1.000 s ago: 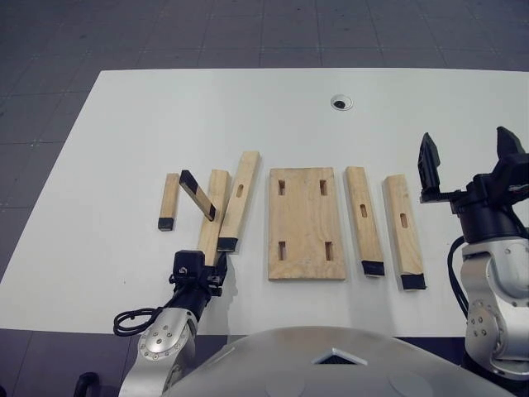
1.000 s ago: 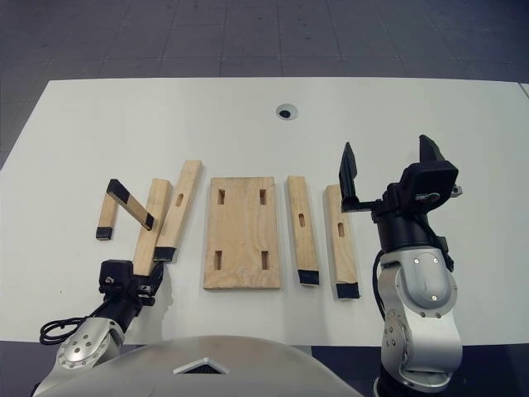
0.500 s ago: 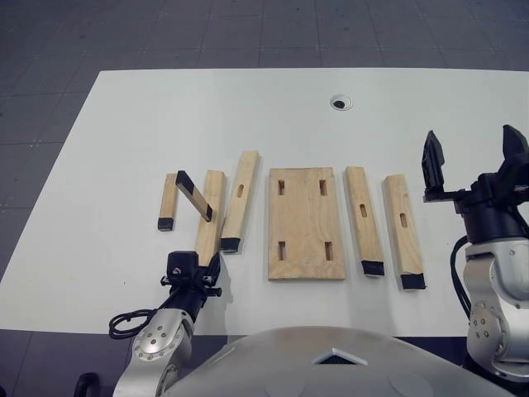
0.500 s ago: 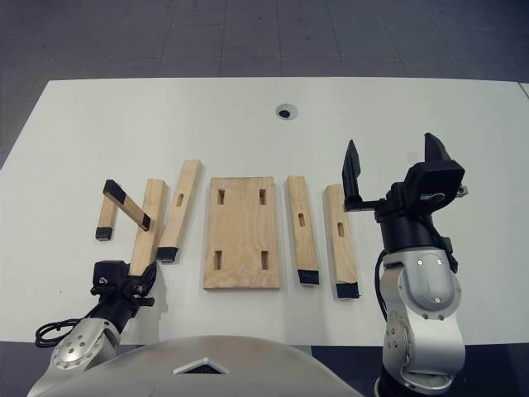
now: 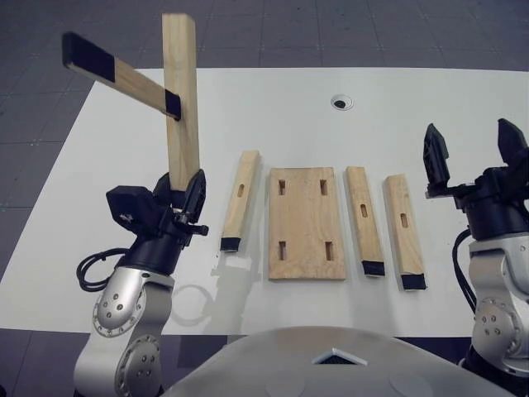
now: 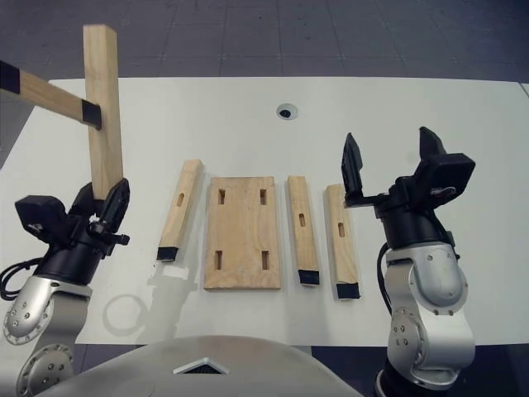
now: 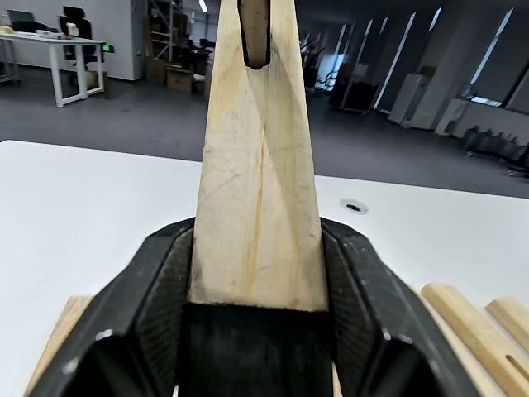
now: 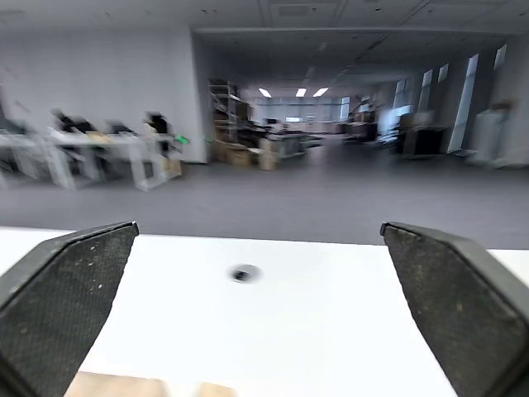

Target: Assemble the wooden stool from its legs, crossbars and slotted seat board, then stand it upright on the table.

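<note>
While my left jaws, raised above the near left of the surface (image 5: 273, 107), are clenched on the lower end of a leg (image 5: 180, 91) that stands upright in the air with a crossbar (image 5: 116, 70) set in its slot and jutting out to the left, the right jaws hang released over the right side, near the rightmost leg (image 5: 402, 230). The seat board (image 5: 306, 223) lies flat in the middle, with one loose leg (image 5: 238, 198) just to its left and another (image 5: 364, 219) between it and the rightmost one.
</note>
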Controlling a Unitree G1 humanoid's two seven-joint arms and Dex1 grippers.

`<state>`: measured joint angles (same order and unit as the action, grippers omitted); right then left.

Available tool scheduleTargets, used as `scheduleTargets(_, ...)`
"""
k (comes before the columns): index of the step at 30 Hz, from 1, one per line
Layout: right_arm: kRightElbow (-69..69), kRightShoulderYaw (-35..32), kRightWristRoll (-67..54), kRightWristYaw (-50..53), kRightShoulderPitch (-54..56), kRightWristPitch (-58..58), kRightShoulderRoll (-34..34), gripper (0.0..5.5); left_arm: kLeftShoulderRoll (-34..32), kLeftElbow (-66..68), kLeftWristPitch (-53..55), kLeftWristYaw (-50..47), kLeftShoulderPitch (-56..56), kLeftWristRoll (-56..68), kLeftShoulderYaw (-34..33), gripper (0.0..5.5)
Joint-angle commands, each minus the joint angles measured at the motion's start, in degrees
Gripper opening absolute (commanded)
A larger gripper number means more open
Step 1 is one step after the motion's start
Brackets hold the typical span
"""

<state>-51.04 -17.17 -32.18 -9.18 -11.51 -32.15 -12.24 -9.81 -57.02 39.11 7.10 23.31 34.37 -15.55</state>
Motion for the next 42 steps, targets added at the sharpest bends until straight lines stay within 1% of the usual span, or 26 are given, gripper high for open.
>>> scheduleTargets(1, 2.6, -4.0, -32.8, -8.7, 4.5, -3.7, -5.9, 5.5, -5.6, 8.4, 5.4, 6.7, -8.1, 21.1, -4.2, 2.05)
scheduleTargets(3, 4.6, -3.9, -44.2, -14.0, 5.8, -5.5, -10.2, 5.5, -9.0, 11.9, 6.3, 11.8, -10.4, 27.1, -4.6, 2.05)
scheduleTargets(5, 7.9, -2.2, -51.1, -18.7, 8.9, -8.7, -14.6, 5.5, -12.3, 15.7, 7.6, 18.4, -13.2, 31.7, -3.7, 2.05)
scheduleTargets(6, 9.4, -0.7, -52.9, -20.9, 10.8, -10.3, -16.6, 5.5, -14.0, 17.5, 8.3, 22.5, -14.6, 34.2, -3.0, 2.05)
scheduleTargets(9, 13.0, 3.5, -56.4, -25.7, 15.2, -14.0, -20.7, 5.5, -17.9, 20.1, 8.4, 31.8, -17.2, 36.3, -0.5, 2.05)
scheduleTargets(11, 15.2, 5.9, -57.5, -27.7, 17.5, -15.7, -22.0, 5.5, -19.5, 21.5, 7.5, 37.2, -18.7, 35.5, 1.7, 2.05)
scheduleTargets(13, 17.3, 8.1, -56.4, -28.8, 19.4, -16.3, -22.1, 5.5, -19.8, 22.9, 6.5, 40.0, -20.0, 34.3, 3.6, 2.05)
scheduleTargets(16, 19.1, 10.4, -54.6, -28.5, 21.3, -15.9, -21.4, 5.5, -19.2, 22.5, 5.3, 41.8, -20.5, 33.7, 5.9, 2.05)
scheduleTargets(19, 19.0, 11.2, -53.1, -27.7, 21.7, -14.8, -20.7, 5.5, -18.7, 21.3, 4.0, 41.9, -20.0, 33.1, 7.5, 2.05)
scheduleTargets(31, 16.0, 15.5, -47.4, -26.0, 22.1, -12.6, -16.8, 5.5, -17.7, 18.3, 0.5, 40.1, -17.2, 32.0, 10.8, 2.05)
scheduleTargets(32, 15.9, 16.0, -47.2, -25.4, 22.3, -12.3, -16.3, 5.2, -17.6, 18.3, 0.3, 39.8, -17.2, 32.0, 11.1, 2.05)
scheduleTargets(33, 15.9, 16.4, -46.8, -25.0, 22.5, -12.2, -15.8, 5.08, -17.6, 18.3, 0.0, 39.6, -17.1, 31.9, 11.3, 2.05)
scheduleTargets(39, 15.6, 17.8, -46.4, -24.0, 22.9, -12.2, -14.5, 3.81, -17.1, 18.9, -0.8, 38.5, -16.6, 31.3, 12.2, 2.05)
scheduleTargets(42, 15.7, 18.0, -46.9, -23.8, 23.1, -12.3, -14.4, 3.26, -16.9, 18.8, -1.2, 38.0, -16.3, 30.9, 12.8, 2.05)
